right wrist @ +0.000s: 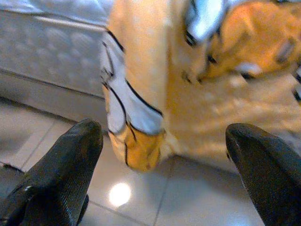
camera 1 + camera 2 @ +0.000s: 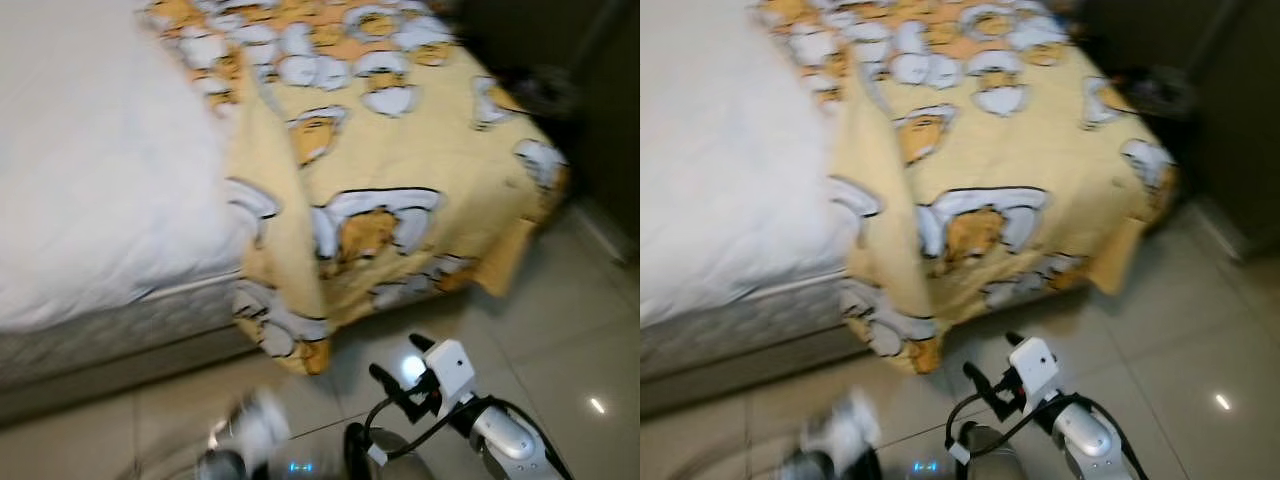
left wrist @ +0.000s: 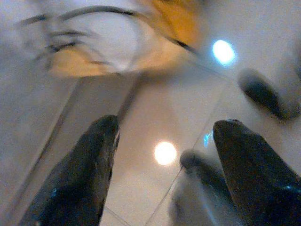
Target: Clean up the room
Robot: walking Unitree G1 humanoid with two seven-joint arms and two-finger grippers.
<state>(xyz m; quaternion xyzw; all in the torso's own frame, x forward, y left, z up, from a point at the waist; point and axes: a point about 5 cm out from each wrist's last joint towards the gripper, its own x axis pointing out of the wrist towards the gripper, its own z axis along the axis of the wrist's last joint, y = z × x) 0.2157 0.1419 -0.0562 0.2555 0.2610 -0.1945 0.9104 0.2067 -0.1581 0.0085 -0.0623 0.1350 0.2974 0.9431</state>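
Two grippers ride low over the floor (image 2: 560, 330), neither holding anything — left gripper (image 3: 162, 157) and right gripper (image 1: 164, 165) each have their fingers spread apart. Right one faces the blanket (image 2: 400, 190), whose corner droops off the bed (image 2: 90, 200) almost to the tiles — likely the thing to straighten, hence the approach at hem height.

Soft matt cloth blanket (image 2: 400, 190), plain white matt sheet (image 2: 90, 170), textured quilted mattress side (image 1: 51, 52), and glossy, light-reflecting floor tiles (image 2: 570, 350).
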